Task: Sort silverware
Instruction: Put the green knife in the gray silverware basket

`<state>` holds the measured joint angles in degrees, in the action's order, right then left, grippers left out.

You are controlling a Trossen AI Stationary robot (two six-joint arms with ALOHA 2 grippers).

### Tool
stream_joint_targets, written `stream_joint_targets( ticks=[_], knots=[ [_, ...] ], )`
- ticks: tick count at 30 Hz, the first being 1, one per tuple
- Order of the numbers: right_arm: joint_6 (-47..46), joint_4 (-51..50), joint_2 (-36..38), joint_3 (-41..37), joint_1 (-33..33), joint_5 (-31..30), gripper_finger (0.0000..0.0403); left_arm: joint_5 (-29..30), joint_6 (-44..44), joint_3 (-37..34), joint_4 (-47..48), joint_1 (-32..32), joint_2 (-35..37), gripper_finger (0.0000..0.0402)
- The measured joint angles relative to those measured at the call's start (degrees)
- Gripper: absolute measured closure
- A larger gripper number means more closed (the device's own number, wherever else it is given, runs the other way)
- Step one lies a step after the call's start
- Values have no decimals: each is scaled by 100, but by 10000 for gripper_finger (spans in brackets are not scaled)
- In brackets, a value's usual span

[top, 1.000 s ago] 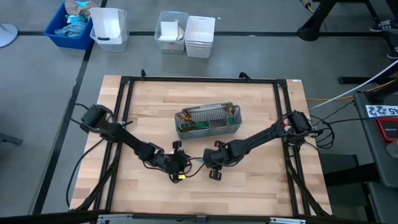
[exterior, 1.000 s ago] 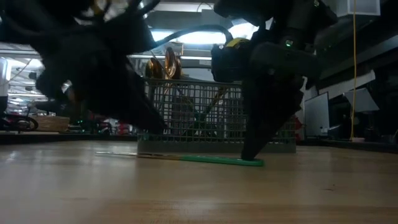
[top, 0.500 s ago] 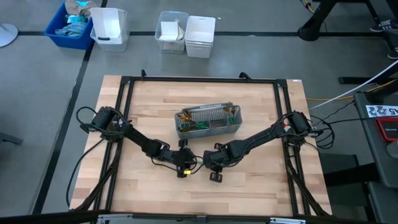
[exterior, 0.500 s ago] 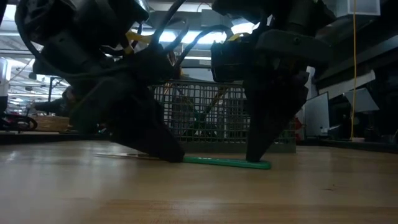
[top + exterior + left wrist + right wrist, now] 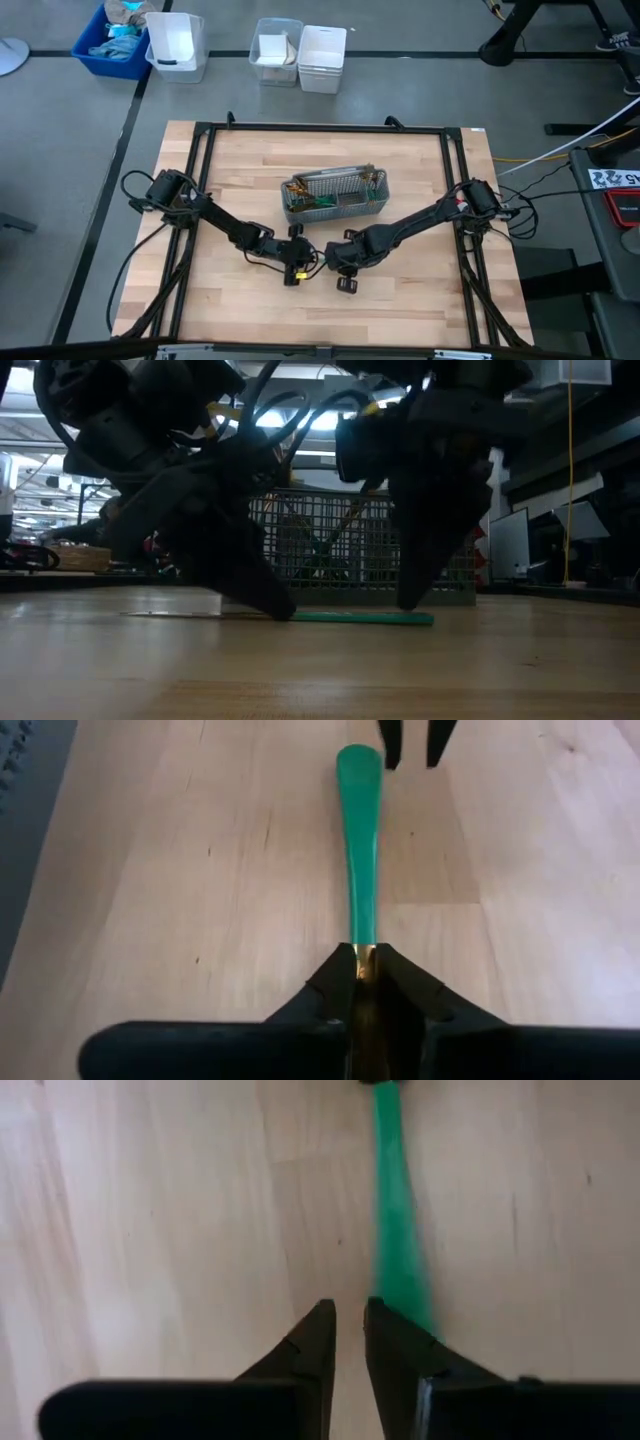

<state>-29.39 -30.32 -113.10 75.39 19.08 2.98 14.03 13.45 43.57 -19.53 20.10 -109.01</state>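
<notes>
Since 1 second ago the left arm has come down toward the table, and its left gripper (image 5: pixel 365 970) has gone from wide open to pinched on the utensil (image 5: pixel 359 850). On the wooden table (image 5: pixel 420 300), the mesh caddy (image 5: pixel 334 194) sits near the centre, toward the far edge, with several gold-headed, teal-handled pieces standing or leaning inside. Just nearer the front edge than the caddy, 1 teal-handled utensil lies flat on the wood. Left jaws clamp it where the handle meets the gold neck. Right gripper (image 5: pixel 345 1330) stands at the handle's other end, jaws nearly together with a slim gap, holding nothing; the handle passes just beside 1 finger.
</notes>
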Motion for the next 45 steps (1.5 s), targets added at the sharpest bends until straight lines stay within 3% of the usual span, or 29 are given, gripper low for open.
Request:
stream_joint_targets(
  ticks=[11,21,30,35,40,45],
  knots=[
    [434,-623,2,326,8,-277,345,-103,719,-9,-46,-2,-2,396],
    [444,-628,-7,326,6,-356,339,-180,597,-24,-393,9,-24,391],
    [439,-665,-66,286,4,-744,239,-164,552,-24,-389,7,-24,399],
    [438,-780,-159,175,4,-840,211,-153,445,-24,-395,7,-24,395],
    [439,-703,-283,184,4,-843,214,-128,437,-24,-401,7,-22,400],
    [439,-687,-353,198,8,-837,242,-139,410,-22,-410,7,-22,396]
  ],
)
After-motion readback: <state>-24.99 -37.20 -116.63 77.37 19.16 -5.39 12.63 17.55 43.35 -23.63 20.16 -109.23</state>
